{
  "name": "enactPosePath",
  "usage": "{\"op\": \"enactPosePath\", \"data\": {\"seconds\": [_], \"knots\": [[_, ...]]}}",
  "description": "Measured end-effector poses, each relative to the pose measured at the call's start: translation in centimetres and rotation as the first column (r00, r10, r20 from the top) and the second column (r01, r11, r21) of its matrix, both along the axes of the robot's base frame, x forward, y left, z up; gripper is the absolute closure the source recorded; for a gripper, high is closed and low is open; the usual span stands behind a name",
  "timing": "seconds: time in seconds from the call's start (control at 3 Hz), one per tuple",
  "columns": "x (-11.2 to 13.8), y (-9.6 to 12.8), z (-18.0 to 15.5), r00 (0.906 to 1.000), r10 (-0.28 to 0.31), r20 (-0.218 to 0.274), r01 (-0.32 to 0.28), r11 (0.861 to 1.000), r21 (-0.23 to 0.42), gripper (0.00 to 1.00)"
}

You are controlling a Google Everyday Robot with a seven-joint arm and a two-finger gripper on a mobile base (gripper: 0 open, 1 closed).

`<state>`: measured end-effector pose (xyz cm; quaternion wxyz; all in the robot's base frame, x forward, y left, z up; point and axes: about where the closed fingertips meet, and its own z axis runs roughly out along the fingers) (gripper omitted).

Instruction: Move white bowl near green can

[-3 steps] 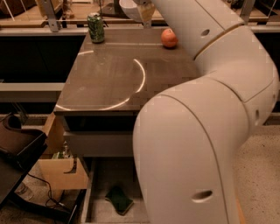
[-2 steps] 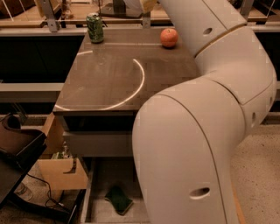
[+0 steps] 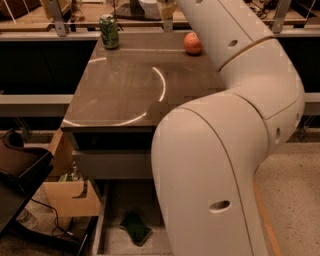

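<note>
Gripper (image 3: 166, 9) at the table's (image 3: 125, 95) far edge, fingers pinching the white bowl (image 3: 149, 7); green can (image 3: 109, 31) leftward.

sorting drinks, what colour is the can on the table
can green with pale marks, camera view; claw at top edge
</note>
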<state>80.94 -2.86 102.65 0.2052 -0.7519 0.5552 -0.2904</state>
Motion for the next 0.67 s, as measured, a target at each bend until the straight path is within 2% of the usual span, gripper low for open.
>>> {"op": "enactPosePath", "data": {"seconds": [0.33, 0.67], "knots": [[3.5, 1.0, -3.3, 0.9998, 0.008, 0.016, -0.009, 0.995, 0.094, 1.0], [5.7, 2.9, -6.7, 0.9993, 0.037, -0.007, -0.035, 0.986, 0.164, 1.0]]}}
